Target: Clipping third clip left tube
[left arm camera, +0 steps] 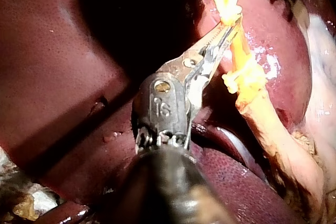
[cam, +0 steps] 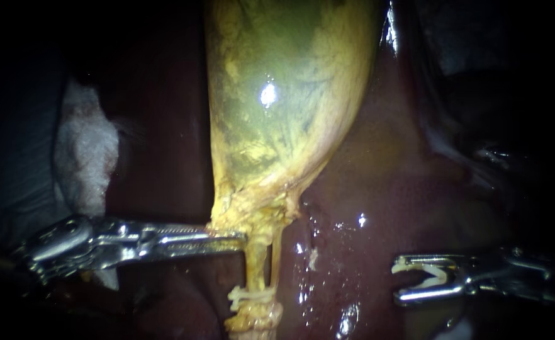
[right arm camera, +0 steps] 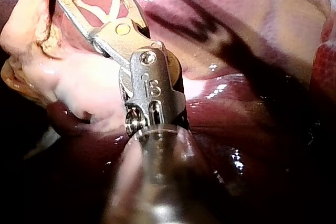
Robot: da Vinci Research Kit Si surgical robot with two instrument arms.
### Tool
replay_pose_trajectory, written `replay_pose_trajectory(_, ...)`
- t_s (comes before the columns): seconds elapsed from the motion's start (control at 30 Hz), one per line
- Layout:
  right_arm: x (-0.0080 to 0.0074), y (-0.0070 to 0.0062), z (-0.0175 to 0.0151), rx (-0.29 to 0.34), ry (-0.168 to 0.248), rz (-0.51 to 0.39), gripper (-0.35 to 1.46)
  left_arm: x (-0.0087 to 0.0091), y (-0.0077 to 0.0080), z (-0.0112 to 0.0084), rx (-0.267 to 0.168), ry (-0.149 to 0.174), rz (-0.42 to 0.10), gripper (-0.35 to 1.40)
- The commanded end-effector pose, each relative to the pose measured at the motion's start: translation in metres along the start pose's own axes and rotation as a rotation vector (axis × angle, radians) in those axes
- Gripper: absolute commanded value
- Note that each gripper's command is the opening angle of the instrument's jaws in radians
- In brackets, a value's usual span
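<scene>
On the right instrument (cam: pixel 510 277), pincer (cam: pixel 398 280) spread wide yet gripping a loaded clip (cam: pixel 425 275) from both sides, one pale leg along each half, no tissue inside. Hangs over the wet liver (cam: pixel 365 189), well apart from the tubes. On the left instrument (cam: pixel 101 242), pincer (cam: pixel 238 238) clamped on yellow tissue (left arm camera: pixel 231 11) at the foot of the gallbladder (cam: pixel 277 94), right at the top of the left tube (cam: pixel 257 261), seemingly keeping it taut. Below that grip, a short bare stretch of left tube, then a fitted clip (cam: pixel 251 294) across it. Just beside, the thinner right tube (cam: pixel 277 249), with only a narrow slit between the two. Farther out, a wad of white gauze (cam: pixel 85 151) near the left shaft. Step in hand, by judgement: carrying the loaded clip across to the bare stretch, not yet begun. Likely trouble from here: catching both tubes at once, given such close neighbours; landing on top of the fitted clip, given so little free length; closing with the tube only half inside, leaving a loose clip. Also possible: knocking the loaded clip out against the liver on the way over, or tearing the yellow tissue through too hard a pull from the left side.
</scene>
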Motion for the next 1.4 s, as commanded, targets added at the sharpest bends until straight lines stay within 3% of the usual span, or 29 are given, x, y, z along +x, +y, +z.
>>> replay_pose_trajectory(0.03, 0.0000, 0.0000, 0.0000, 0.000, 0.000, 0.000, 0.51, 0.0000, 0.0000, 0.0000, 0.002, 0.001, 0.000, -0.35)
replay_pose_trajectory(0.4, 0.0001, 0.0000, 0.0005, -0.002, 0.004, 0.001, 0.51, 0.0001, -0.0001, -0.0002, 0.000, 0.000, 0.000, -0.35)
replay_pose_trajectory(0.63, 0.0007, -0.0002, 0.0021, 0.001, 0.034, 0.003, 0.51, 0.0007, -0.0006, -0.0022, 0.006, 0.001, -0.003, -0.35)
replay_pose_trajectory(0.97, 0.0015, -0.0002, 0.0055, 0.000, 0.060, 0.005, 0.51, 0.0010, -0.0020, -0.0042, 0.027, 0.006, -0.004, -0.35)
replay_pose_trajectory(1.4, 0.0013, 0.0001, 0.0123, -0.005, 0.069, -0.006, 0.51, 0.0013, -0.0027, -0.0062, 0.027, 0.005, -0.006, -0.35)
